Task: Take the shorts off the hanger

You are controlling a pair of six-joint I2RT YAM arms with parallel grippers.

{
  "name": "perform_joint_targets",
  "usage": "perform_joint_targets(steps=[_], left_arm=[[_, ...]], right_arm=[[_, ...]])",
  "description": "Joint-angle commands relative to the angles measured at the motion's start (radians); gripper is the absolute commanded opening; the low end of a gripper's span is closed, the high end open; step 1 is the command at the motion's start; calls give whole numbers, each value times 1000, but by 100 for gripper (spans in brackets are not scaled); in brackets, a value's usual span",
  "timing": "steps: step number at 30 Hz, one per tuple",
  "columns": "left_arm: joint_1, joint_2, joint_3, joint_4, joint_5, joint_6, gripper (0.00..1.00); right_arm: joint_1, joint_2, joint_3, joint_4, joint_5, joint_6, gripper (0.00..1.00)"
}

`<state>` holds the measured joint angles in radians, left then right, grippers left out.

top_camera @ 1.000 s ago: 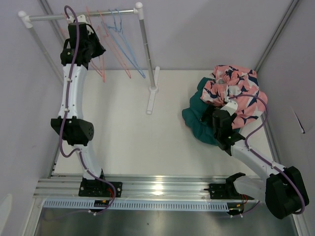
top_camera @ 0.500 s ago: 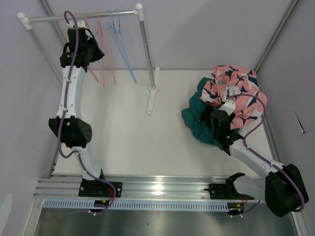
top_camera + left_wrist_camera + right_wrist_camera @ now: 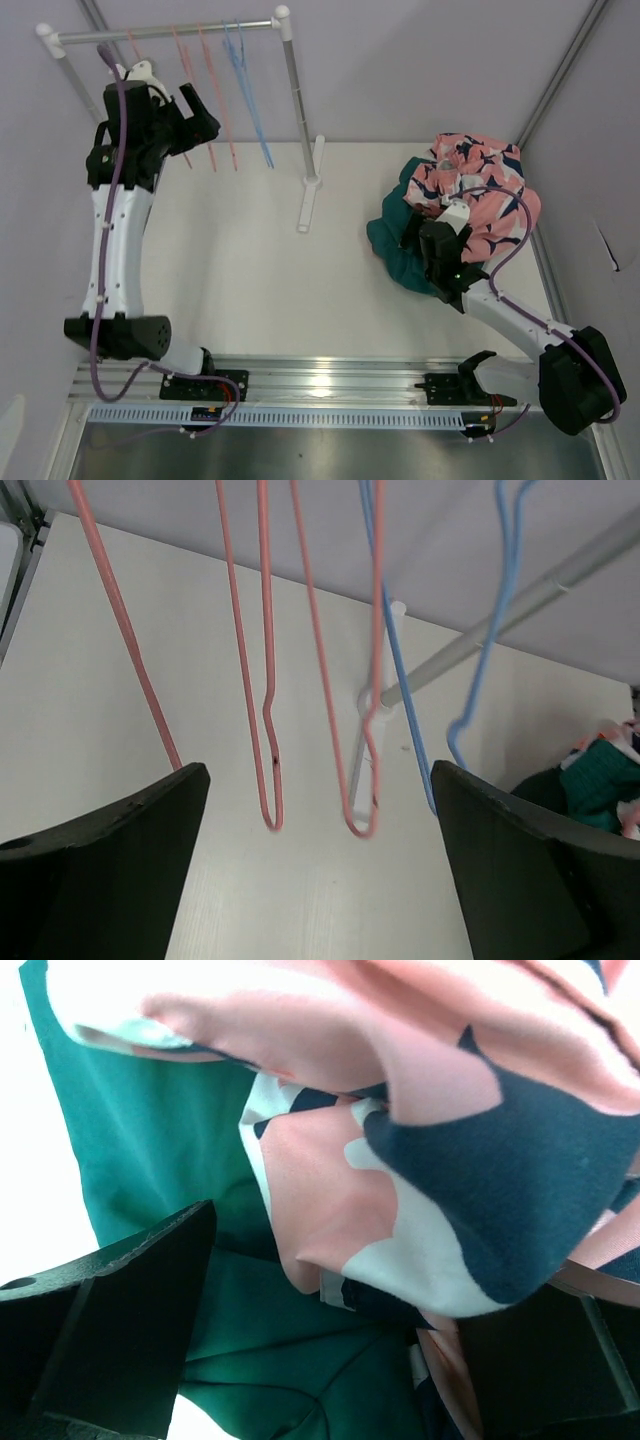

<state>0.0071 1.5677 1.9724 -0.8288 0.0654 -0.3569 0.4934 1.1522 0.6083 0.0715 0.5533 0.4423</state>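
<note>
Overhead, the left claw [image 3: 200, 117] is pictured raised beside the rack [image 3: 298, 100], its fingers [image 3: 110, 870] spread wide and nothing gripped between them. Pink hangers [image 3: 264, 630] and blue hangers [image 3: 411, 720] are seen hung from the rack, just ahead of that claw. Well apart, at the far right of the surface [image 3: 300, 290], the shorts [image 3: 470, 195] are heaped, with a pink pair [image 3: 490, 175] laid over a teal pair [image 3: 392, 245]. The right claw [image 3: 424, 230] is lowered at the heap's near edge, released, its fingers [image 3: 110, 1330] parted wide, with pink and teal cloth lying loose between them.
</note>
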Motion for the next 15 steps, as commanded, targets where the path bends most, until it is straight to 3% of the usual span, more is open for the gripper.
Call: perform_joint_targets(steps=[1, 6, 11, 15], left_arm=[[-30, -190, -105, 40, 50, 12, 99], [-32, -541, -453, 147, 105, 38, 99], [-32, -880, -839, 253, 65, 59, 99], [-33, -1012, -980, 244, 57, 61, 99]], right_arm=[[46, -5, 60, -41, 17, -10, 99], [140, -112, 174, -179, 34, -1, 100], [294, -155, 361, -291, -25, -39, 99], [453, -129, 558, -230, -260, -178, 99]])
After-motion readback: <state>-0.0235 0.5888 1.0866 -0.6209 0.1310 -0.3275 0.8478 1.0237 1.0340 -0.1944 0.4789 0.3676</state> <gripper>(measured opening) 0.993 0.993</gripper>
